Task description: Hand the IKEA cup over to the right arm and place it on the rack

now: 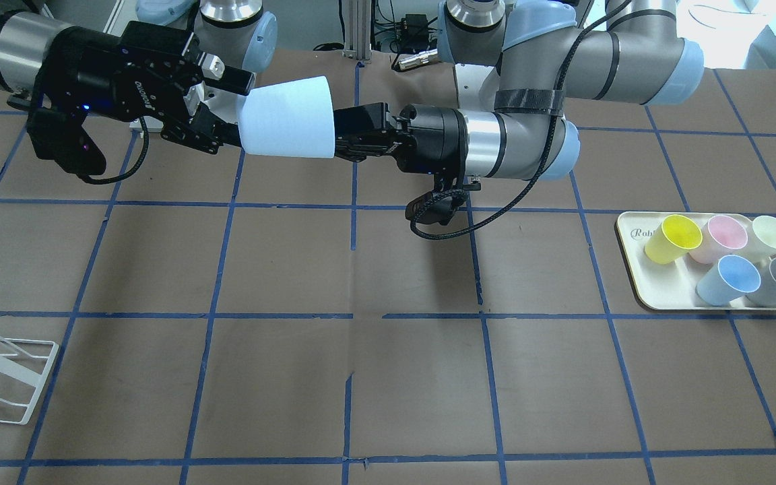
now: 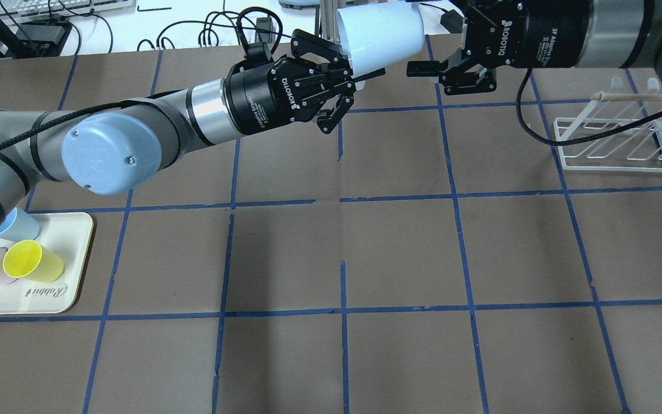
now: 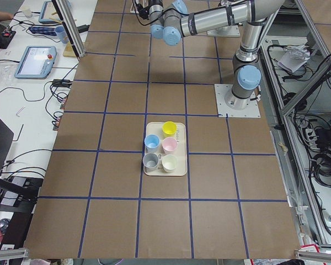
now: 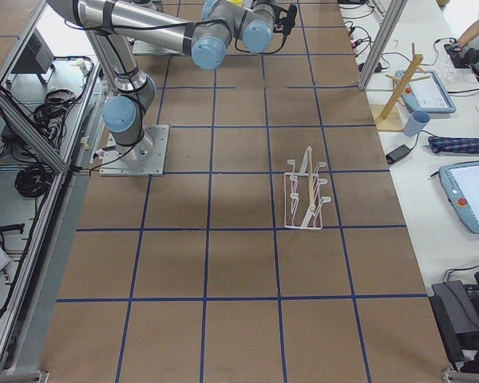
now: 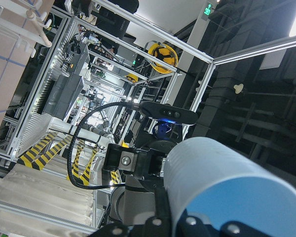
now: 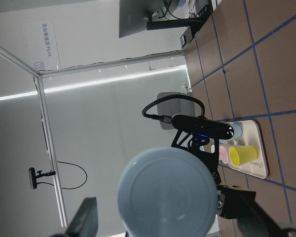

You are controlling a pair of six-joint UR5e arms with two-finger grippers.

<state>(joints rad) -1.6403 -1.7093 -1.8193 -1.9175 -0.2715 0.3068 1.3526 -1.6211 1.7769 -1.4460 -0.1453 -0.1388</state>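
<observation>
L end effector [image 1: 342,135] clamped, R end effector [image 1: 243,110] spread wide

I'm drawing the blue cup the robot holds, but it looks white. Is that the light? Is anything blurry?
Mostly the light: in the front-facing view the cup looks washed-out, almost white, and the overhead view is the same; the left wrist view shows it bluer; the right wrist view sees its bottom up close, grey and slightly soft, with bright light strips behind.
</observation>
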